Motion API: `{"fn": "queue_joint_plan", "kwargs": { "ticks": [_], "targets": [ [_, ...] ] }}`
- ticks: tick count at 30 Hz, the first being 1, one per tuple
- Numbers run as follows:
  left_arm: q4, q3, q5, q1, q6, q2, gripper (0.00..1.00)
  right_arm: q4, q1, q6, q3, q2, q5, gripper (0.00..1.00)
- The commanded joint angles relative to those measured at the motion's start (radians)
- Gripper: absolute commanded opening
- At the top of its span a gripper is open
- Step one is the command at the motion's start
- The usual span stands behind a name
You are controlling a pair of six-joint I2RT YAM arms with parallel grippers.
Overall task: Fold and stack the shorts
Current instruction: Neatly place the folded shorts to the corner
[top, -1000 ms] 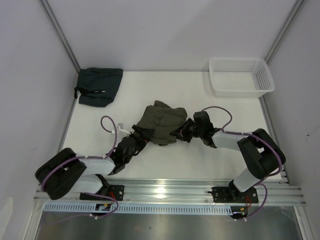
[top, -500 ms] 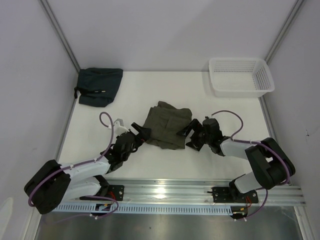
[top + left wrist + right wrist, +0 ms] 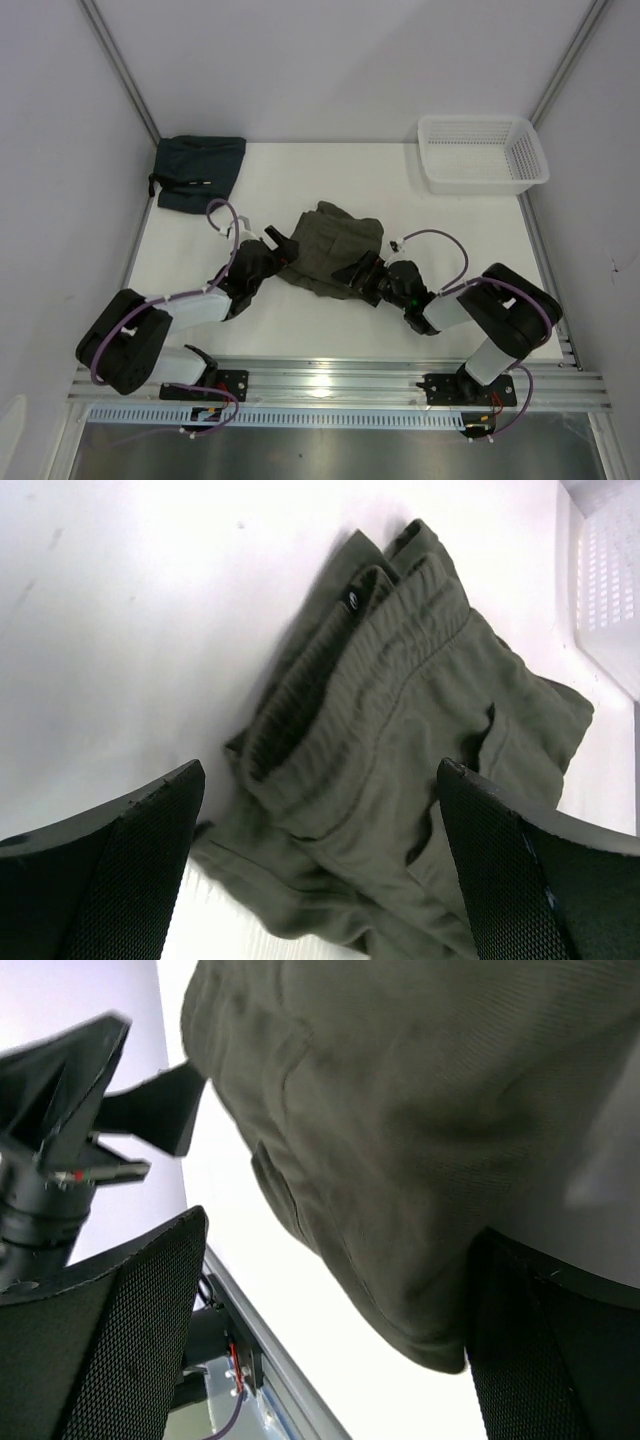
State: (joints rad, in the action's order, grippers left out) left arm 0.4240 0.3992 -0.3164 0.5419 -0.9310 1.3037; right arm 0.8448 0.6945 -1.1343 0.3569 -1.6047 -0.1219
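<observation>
Folding step. The shorts (image 3: 335,245) lie rumpled at mid-table, apparently half-folded. The left claw (image 3: 318,770) and right claw (image 3: 335,1230) flank them, both spread wide, holding nothing. Next move: pinch an edge and fold it over squarely.

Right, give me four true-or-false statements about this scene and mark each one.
1. The shorts lie in the white basket. False: they lie on the table, between the two grippers, well apart from the basket.
2. The left gripper is open. True.
3. A dark folded garment lies in the table's far left corner. True.
4. The right gripper hangs over the basket. False: it is open at the shorts' near right edge.
</observation>
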Motion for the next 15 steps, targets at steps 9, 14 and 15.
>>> {"fn": "queue_joint_plan", "kwargs": {
  "ticks": [9, 14, 15],
  "targets": [
    [0.139, 0.055, 0.071, -0.011, 0.047, 0.219, 0.99, 0.252, 0.125, -0.044, -0.045, -0.211, 0.228, 0.88],
    [0.137, 0.04, 0.04, -0.011, 0.049, 0.229, 0.99, 0.274, 0.109, -0.111, -0.042, -0.244, 0.176, 0.23],
    [0.134, 0.038, 0.037, -0.011, 0.049, 0.229, 0.99, 0.273, 0.097, -0.12, -0.036, -0.244, 0.16, 0.22]
  ]
}}
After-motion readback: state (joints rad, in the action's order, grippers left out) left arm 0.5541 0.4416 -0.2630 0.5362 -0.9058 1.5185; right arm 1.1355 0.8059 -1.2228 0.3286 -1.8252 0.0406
